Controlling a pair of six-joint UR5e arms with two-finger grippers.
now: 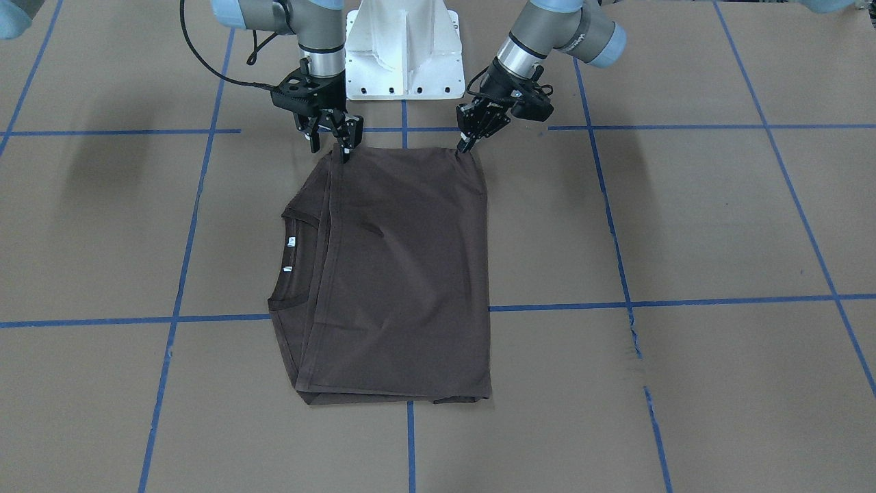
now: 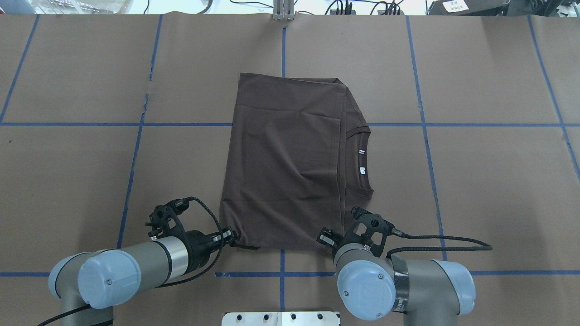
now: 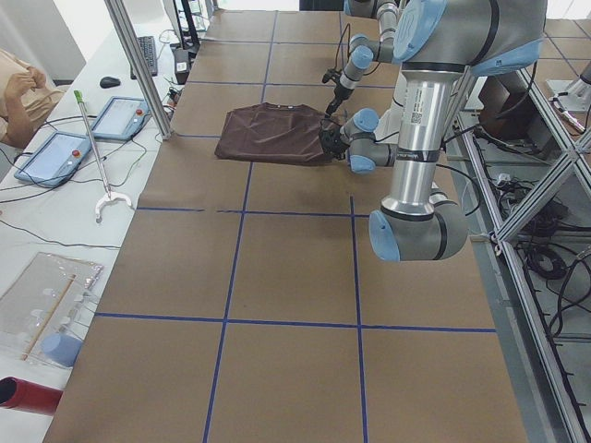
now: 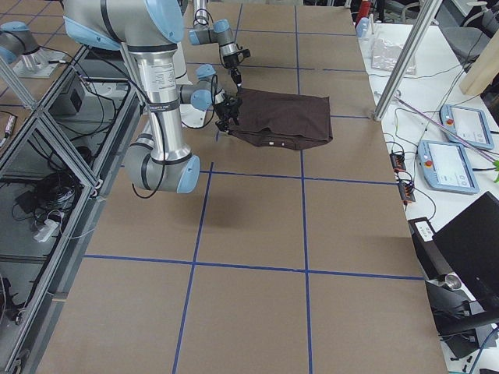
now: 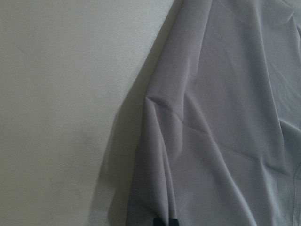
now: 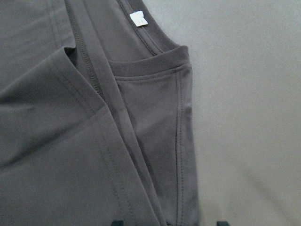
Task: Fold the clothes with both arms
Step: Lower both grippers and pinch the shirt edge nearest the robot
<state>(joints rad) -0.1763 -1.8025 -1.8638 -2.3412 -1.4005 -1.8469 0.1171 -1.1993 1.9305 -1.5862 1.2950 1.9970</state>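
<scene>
The dark brown T-shirt [image 2: 290, 167] lies folded into a rectangle in the middle of the table. Its collar [image 2: 362, 158] and white neck tags [image 6: 138, 19] face the robot's right side. My left gripper [image 1: 467, 145] is shut on the shirt's near left corner [image 2: 235, 240], and in the left wrist view the cloth [image 5: 221, 117] rises in creases toward its dark fingertips. My right gripper [image 1: 332, 145] is open at the near right corner. Its fingertips stand apart on either side of the folded hem [image 6: 155, 197] below the collar.
The white pedestal base [image 1: 404, 48] stands just behind both grippers. Brown paper with blue tape lines [image 1: 684, 301] covers the table around the shirt. A side bench holds tablets [image 3: 55, 157], a metal post [image 3: 138, 65] rises by it, and a person's sleeve [image 3: 14, 88] shows at the edge.
</scene>
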